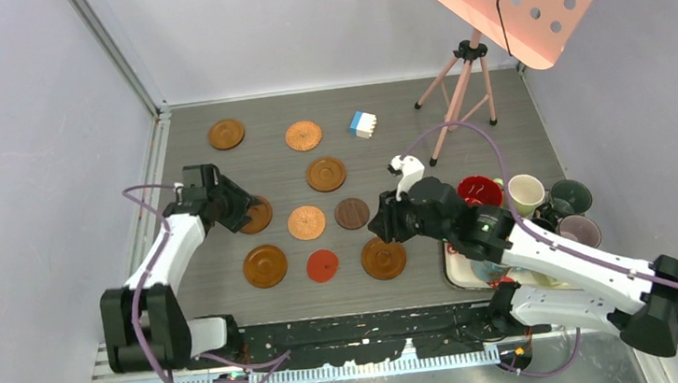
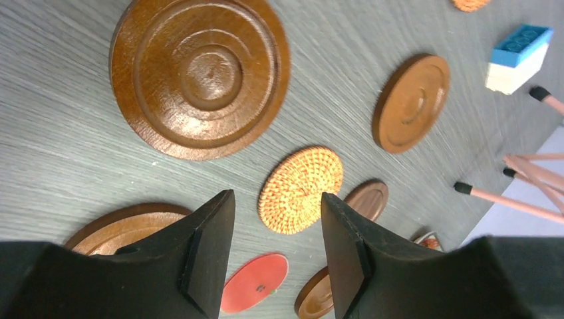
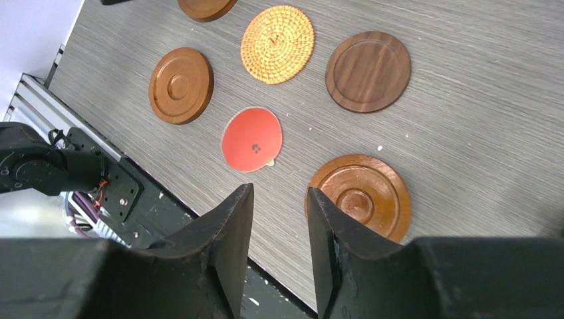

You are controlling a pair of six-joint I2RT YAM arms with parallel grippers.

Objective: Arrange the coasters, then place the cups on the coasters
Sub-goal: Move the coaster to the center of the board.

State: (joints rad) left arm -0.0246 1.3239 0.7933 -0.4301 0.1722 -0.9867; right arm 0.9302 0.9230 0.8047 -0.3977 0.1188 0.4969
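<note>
**Table** (image 1: 496,111): grey wood-grain, carrying every item. The red coaster (image 1: 322,265) is lying near its near edge and is serving as the reference below.

**Music stand** (image 1: 463,57): pink, standing on its tripod far beyond and to the right of the red coaster.

**Left tool** (image 1: 241,210): hovering left of and beyond the red coaster, partly covering a brown coaster (image 1: 263,219). Its fingers (image 2: 213,252) are standing moderately apart, gripping nothing.

**Right tool** (image 1: 384,229): hovering right of the red coaster, above the far edge of a ringed brown coaster (image 1: 384,258). Its fingers (image 3: 226,252) are showing a narrow gap and holding nothing.

**Tray** (image 1: 456,274): white, lying right of the red coaster, largely under the right arm.

**Cups**: clustering well to the right of the red coaster, all apart from the coasters.
- A red-inside cup (image 1: 479,190), a cream cup (image 1: 525,194), a dark green cup (image 1: 568,196) and a dark cup with a pale inside (image 1: 580,229) are showing.
- Some are standing on the tray.

**Coasters**: nine are lying flat in loose rows.
- The woven coaster (image 1: 306,223) is sitting just beyond the red coaster.
- The dark brown coaster (image 1: 351,214) is lying beyond it to the right.
- A ringed one (image 1: 265,266) is lying just to its left.
- Three more (image 1: 326,174) (image 1: 304,136) (image 1: 226,134) are lying farther beyond it.

**Block** (image 1: 362,123): blue and white, resting far beyond the red coaster, slightly right.
</note>
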